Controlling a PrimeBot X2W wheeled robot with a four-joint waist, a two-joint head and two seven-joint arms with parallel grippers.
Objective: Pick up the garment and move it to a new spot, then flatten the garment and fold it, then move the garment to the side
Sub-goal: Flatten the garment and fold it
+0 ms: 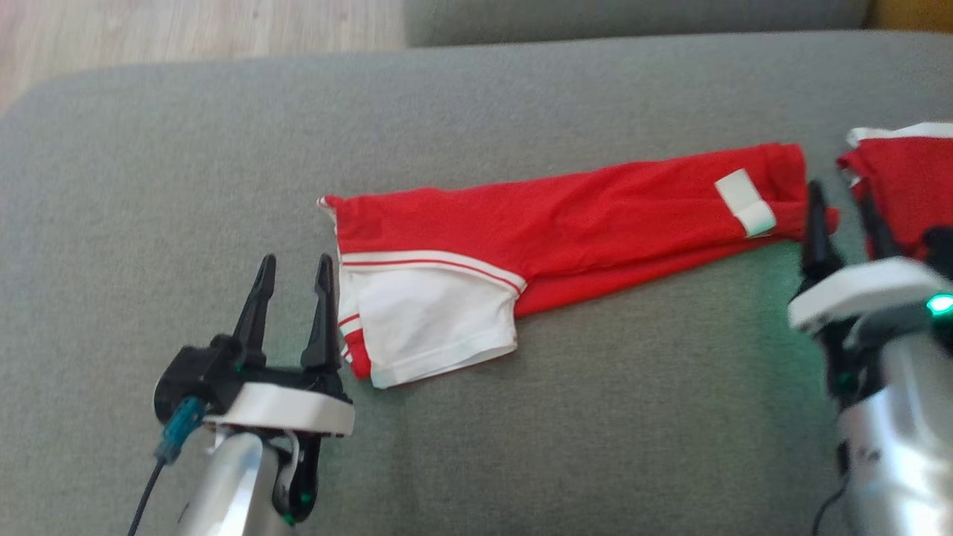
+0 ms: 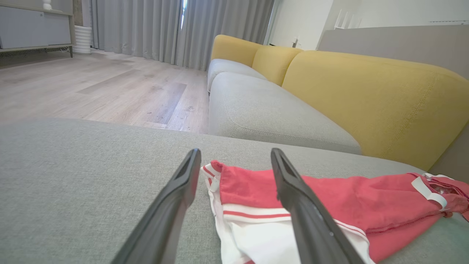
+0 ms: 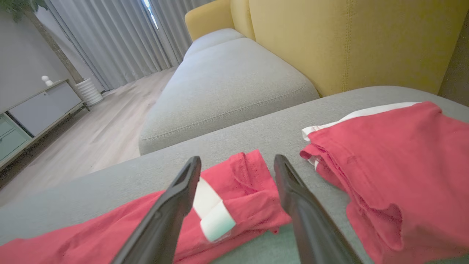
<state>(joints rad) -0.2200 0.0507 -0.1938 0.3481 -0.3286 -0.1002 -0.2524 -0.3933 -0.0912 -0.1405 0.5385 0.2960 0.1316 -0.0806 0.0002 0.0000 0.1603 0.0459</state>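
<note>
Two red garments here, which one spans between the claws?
The long garment, stretched from left claw to right claw; the other garment sits bunched at far right.

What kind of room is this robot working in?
Most likely a home living room: a grey sofa with yellow backrests, a wood-look floor, full-length grey curtains and a low sideboard against the wall.

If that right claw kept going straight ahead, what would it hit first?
Probably the end of the long red garment, lying between the open fingers of the right gripper; its height is unclear.
</note>
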